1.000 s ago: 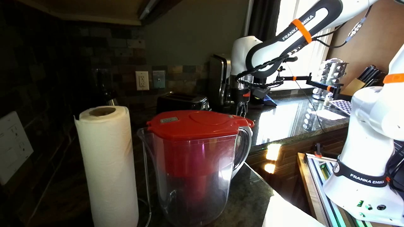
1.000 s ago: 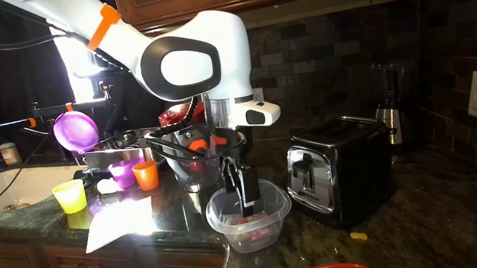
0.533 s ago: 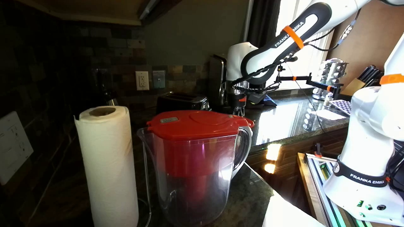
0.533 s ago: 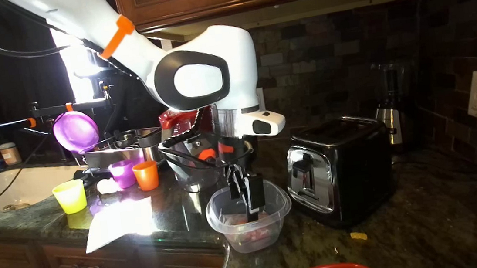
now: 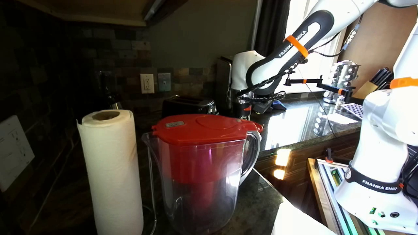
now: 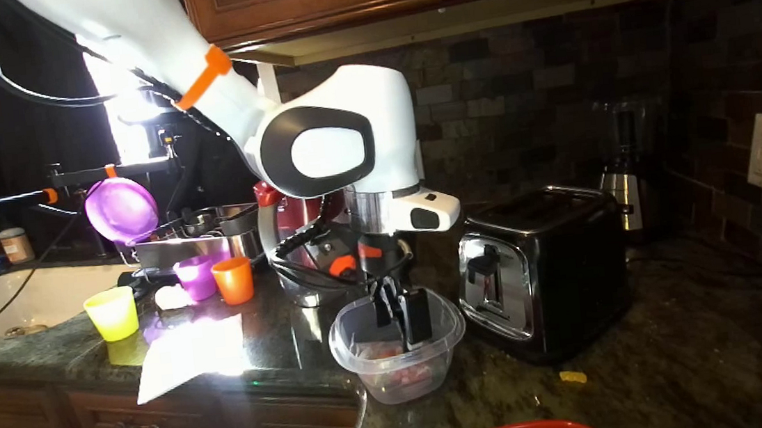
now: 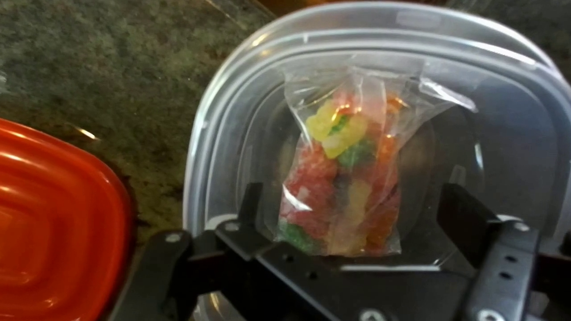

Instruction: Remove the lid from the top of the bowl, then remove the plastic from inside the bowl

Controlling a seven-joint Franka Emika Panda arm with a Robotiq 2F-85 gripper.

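First step judged done: red lid [image 7: 58,223] lies off, beside the clear plastic bowl [image 7: 198,169] on the tabletop [image 7: 111,67]. Remaining: lifting out the plastic bag of gummies [image 7: 343,178], inside the bowl. Claw [image 7: 354,207] spread apart, nothing gripped; its height over the bag is unclear. Lid cut off by frame edges; filter pitcher [image 5: 202,163] hides bowl in an exterior view.

countertop [image 6: 701,344]: dark mottled stone, glossy, blown-out glare in places
toaster [image 6: 575,272]: black, chrome front, upright
bowl [image 7: 227,133]: clear plastic, upright, just beside toaster
lid [image 7: 58,223]: red, flat, apart from bowl, partly out of frame
yellow scrap [image 6: 573,377]: near toaster
yellow cup [image 6: 113,315]: upright, near purple cup [image 6: 196,278] and orange cup [image 6: 233,282]
white sheet [image 6: 185,359]: at front edge, glare-washed
pitcher [image 5: 202,156]: clear, red-topped, upright
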